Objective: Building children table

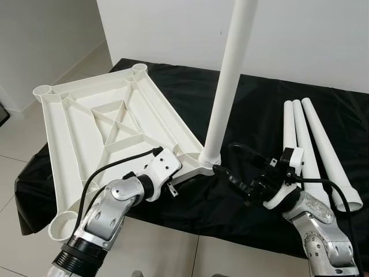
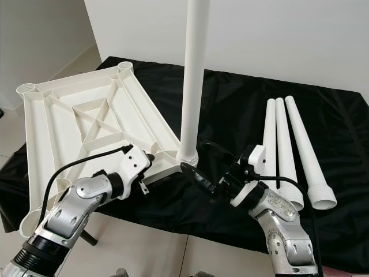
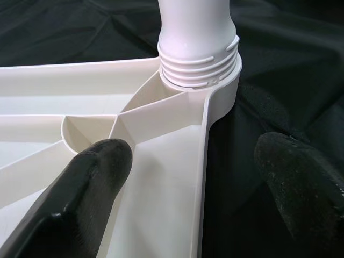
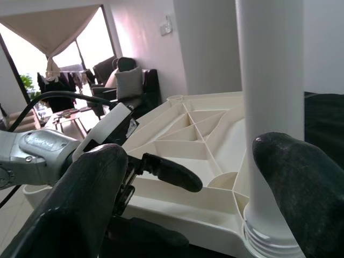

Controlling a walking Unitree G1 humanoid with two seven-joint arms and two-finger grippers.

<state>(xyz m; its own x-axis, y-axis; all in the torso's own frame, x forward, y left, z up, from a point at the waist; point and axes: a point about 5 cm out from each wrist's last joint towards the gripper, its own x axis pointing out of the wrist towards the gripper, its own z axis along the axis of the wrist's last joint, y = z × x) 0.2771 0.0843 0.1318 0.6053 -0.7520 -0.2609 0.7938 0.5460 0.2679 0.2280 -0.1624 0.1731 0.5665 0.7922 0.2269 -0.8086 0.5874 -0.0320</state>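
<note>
The white ribbed table top (image 1: 63, 133) lies upside down on a black cloth (image 1: 259, 98). One white leg (image 1: 228, 81) stands upright in its near right corner socket, with the threaded base (image 3: 199, 64) seated there. My left gripper (image 3: 193, 161) is open just short of that corner. One of its fingers (image 3: 91, 177) is over the inside of the top, the other is over the cloth, and the rim runs between them. My right gripper (image 1: 230, 180) is open to the right of the leg's base, its fingertips (image 4: 279, 161) close to the leg.
Three loose white legs (image 1: 305, 138) lie side by side on the cloth at the right. The table top's far left corner (image 1: 43, 91) hangs past the cloth's edge over the tiled floor (image 1: 23, 127). A white wall (image 1: 300, 34) stands behind.
</note>
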